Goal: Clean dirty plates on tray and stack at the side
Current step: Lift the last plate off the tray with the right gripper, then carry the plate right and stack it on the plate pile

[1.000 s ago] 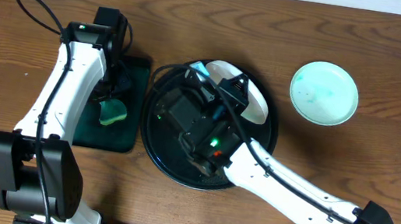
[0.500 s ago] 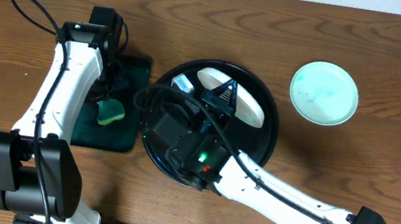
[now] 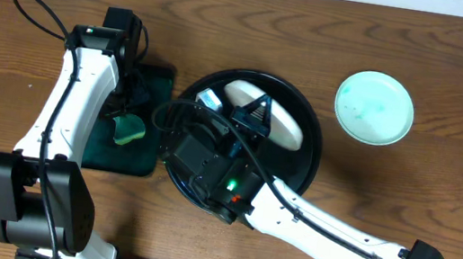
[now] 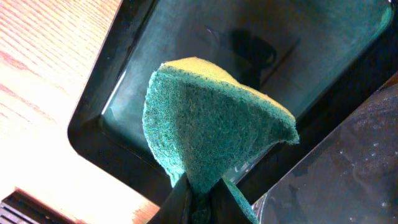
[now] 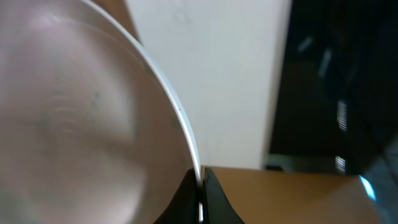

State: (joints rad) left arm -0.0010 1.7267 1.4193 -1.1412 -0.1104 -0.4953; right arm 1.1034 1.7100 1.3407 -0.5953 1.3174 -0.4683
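Note:
The round black tray (image 3: 298,171) sits mid-table. My right gripper (image 5: 199,199) is shut on the rim of a white plate (image 5: 81,112) and holds it tilted over the tray; from overhead the plate (image 3: 282,126) shows edge-on. The gripper itself (image 3: 256,115) sits above the tray's middle. Another plate (image 3: 374,106) with green smears lies flat on the wood to the right of the tray. My left gripper (image 4: 199,202) is shut on a green sponge (image 4: 211,130), seen from overhead (image 3: 129,129) over the rectangular tray. A third plate is not visible.
A rectangular black tray (image 3: 153,91) lies left of the round tray, wet inside in the left wrist view (image 4: 261,56). My right arm (image 3: 335,235) crosses the round tray's front. A black cable (image 3: 43,17) loops at the back left.
My right gripper has tilted the plate further and shifted it slightly left over the round tray. The left arm with the sponge has barely moved.

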